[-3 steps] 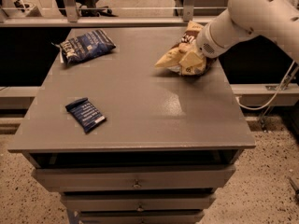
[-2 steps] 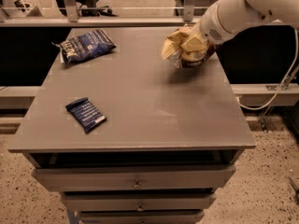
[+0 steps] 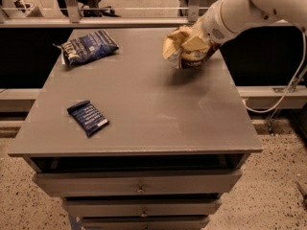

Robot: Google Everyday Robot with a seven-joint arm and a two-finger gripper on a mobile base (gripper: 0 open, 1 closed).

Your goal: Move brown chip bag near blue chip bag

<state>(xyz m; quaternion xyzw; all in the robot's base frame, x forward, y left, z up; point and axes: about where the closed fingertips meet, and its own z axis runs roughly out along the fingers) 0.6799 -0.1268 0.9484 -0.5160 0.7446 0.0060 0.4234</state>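
a grey counter (image 3: 158,104) stands over a stack of closed drawers (image 3: 139,188), each with a small knob at its centre, on a speckled floor (image 3: 278,186). nearest the front edge, toward the front-left corner, a small flat dark-blue packet (image 3: 88,118) lies at a slant with a pale strip at its near end. the middle of the counter and its front-right corner show only faint scuffs.

farther back, by the right edge and short of the far-right corner, the brown chip bag (image 3: 184,46) hangs just above the surface, a shadow on the counter beneath it. it is crumpled, pale tan folds outward, the dark printed face low and to the right. the gripper (image 3: 197,43) is clenched on the bag from the right side, its tips buried in the folds. the white arm (image 3: 254,6) reaches in from the upper right, over the counter's right edge.

at the far-left corner the blue chip bag (image 3: 88,46) rests flat on the counter, white lettering up, one whitish seam pointing left. the two bags are well apart — a bare stretch of the far half of the counter lies between them.

a pale cable (image 3: 292,87) loops down beyond the right edge. behind the far edge runs a grey rail (image 3: 120,22) with upright posts — beyond that, more floor and dark chair bases.
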